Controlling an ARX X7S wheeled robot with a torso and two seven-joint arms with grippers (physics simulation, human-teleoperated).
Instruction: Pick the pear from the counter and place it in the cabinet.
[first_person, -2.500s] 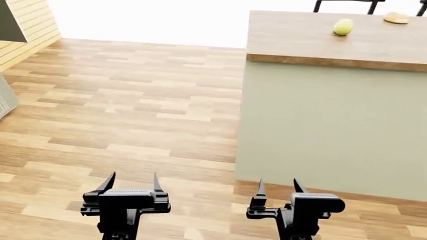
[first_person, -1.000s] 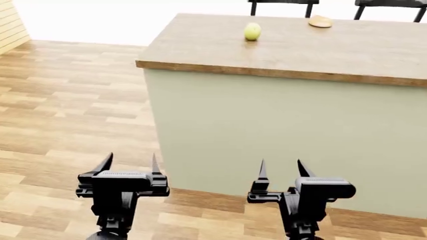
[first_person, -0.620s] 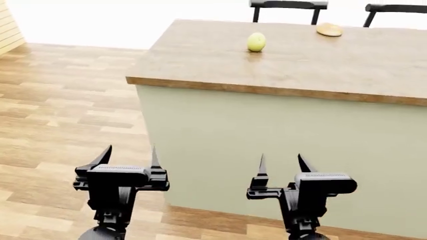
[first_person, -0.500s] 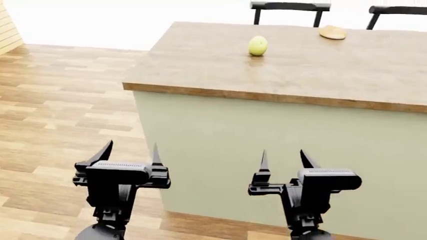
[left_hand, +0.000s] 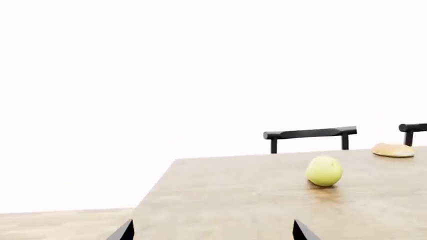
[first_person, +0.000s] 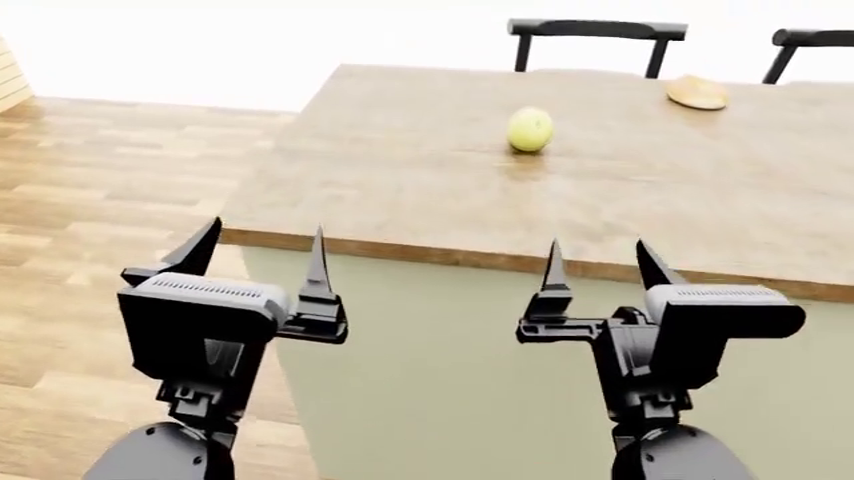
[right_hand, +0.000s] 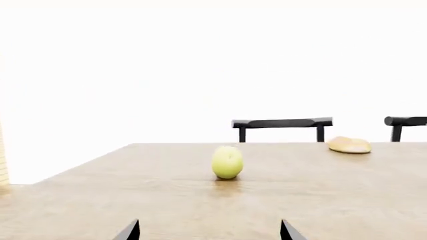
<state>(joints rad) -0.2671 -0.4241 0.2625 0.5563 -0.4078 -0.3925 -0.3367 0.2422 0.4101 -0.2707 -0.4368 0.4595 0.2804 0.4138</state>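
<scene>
The pear (first_person: 530, 129) was seen resting on the brown wood-grain top of the table (first_person: 400, 180), in the upper middle of the head view, well apart from both arms. A flat orange-yellow round thing (first_person: 698, 92) lay on the same top toward the upper right of that frame, apart from the pear. Two black chair backs (first_person: 597, 30) were visible behind the far edge of the table. The left pincer (first_person: 254, 270) was held at the lower left of the head view, its pointed fingers spread apart and nothing between them. The right pincer (first_person: 595, 268) was held at the lower right, likewise parted and empty. Both were positioned in front of the near edge of the table, over its pale sage-green side. In the right wrist view the pear (right_hand: 227, 162) was shown near the frame's centre, and in the left wrist view it (left_hand: 324, 171) was shown right of centre.
</scene>
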